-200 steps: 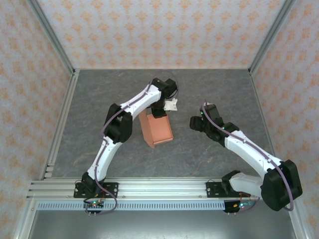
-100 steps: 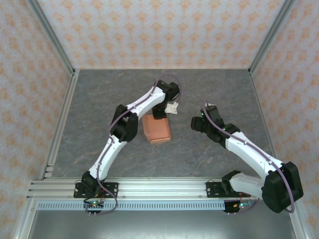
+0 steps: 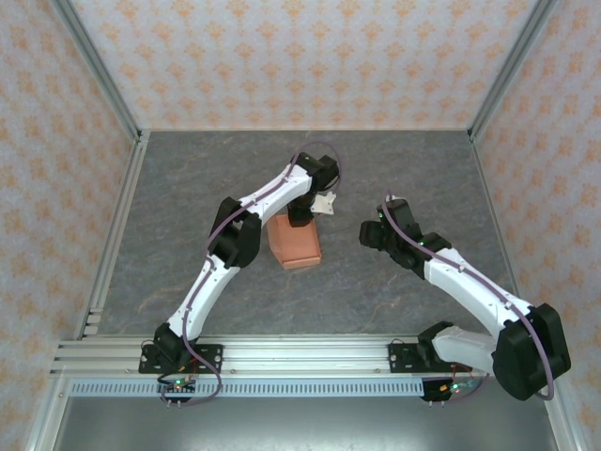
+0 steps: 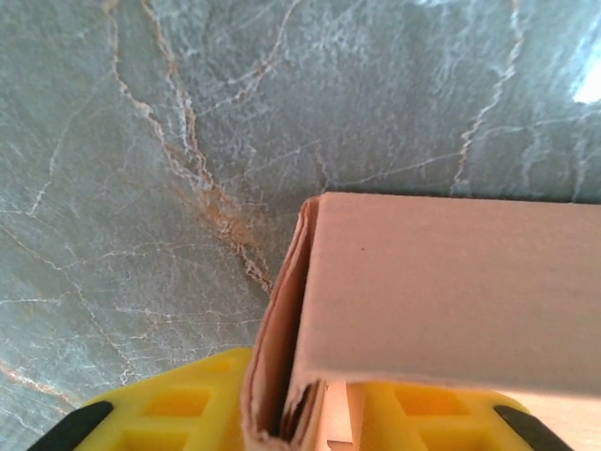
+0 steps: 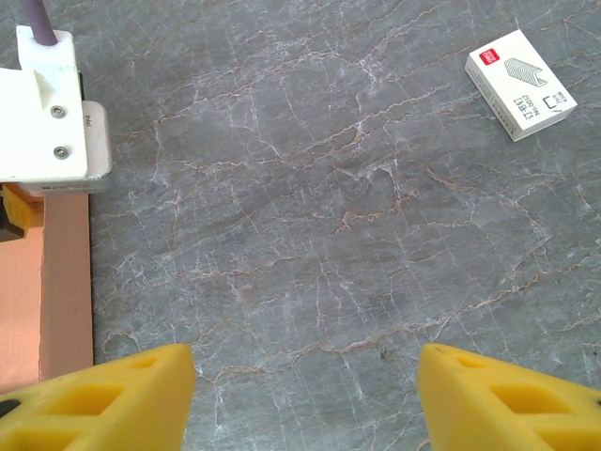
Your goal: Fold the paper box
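Here the paper box (image 3: 296, 246) lies near the middle of the table (image 3: 178, 207). The left pincer (image 3: 300, 214) straddles its far edge, fingers (image 4: 188, 404) a little apart; whether they pinch the card cannot be told. The right pincer (image 5: 305, 376) hangs nearby, wide open and empty.

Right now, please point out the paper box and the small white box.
paper box (image 3: 294, 246), top external view, its orange top face.
small white box (image 5: 520, 84), right wrist view, its printed top face.

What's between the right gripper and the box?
Bare table separates the right gripper from the box, per the top view.
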You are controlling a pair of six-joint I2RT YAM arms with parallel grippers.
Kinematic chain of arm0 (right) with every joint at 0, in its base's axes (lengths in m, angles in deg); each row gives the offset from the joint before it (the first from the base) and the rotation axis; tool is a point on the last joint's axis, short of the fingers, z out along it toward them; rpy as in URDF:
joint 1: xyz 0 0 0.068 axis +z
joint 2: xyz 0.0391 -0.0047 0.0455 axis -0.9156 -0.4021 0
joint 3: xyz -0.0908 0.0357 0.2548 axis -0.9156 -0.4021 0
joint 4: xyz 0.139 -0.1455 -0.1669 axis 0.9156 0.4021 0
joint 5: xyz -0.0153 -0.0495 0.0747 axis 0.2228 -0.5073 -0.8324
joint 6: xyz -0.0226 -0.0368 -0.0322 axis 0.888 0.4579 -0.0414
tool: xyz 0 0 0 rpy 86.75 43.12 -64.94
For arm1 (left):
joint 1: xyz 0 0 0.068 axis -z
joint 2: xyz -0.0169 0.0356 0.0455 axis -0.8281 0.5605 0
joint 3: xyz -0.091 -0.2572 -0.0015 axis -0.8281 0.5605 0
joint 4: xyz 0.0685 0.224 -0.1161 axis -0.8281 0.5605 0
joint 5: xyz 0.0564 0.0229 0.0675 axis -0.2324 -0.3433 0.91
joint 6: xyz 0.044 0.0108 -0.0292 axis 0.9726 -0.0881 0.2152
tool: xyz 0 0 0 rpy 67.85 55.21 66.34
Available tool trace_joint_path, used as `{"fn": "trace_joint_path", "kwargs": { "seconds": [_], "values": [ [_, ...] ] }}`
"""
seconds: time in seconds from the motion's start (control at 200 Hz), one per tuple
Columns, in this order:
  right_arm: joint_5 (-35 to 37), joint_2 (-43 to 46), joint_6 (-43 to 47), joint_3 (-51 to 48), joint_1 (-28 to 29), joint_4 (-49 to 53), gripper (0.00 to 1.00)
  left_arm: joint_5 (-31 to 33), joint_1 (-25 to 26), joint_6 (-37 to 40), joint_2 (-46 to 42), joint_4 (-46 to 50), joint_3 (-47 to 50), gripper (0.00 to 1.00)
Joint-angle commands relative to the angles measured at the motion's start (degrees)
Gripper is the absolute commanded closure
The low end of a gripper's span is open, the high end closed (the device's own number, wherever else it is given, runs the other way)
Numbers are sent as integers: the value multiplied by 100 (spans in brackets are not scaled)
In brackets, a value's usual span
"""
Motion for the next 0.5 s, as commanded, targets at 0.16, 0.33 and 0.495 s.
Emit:
{"fn": "trace_joint_path", "kwargs": {
  "seconds": [0.16, 0.33, 0.495],
  "values": [
    [36, -20, -77, -104, -28, -105, 36, -106, 68, 98, -309, 143, 33, 59],
    [-2, -55, -83, -103, -28, -149, 36, -82, 51, 86, -449, 135, 33, 51],
    [-26, -41, -76, -87, -25, -176, 36, -117, 0, -36, -655, 112, 1, 45]
  ]
}}
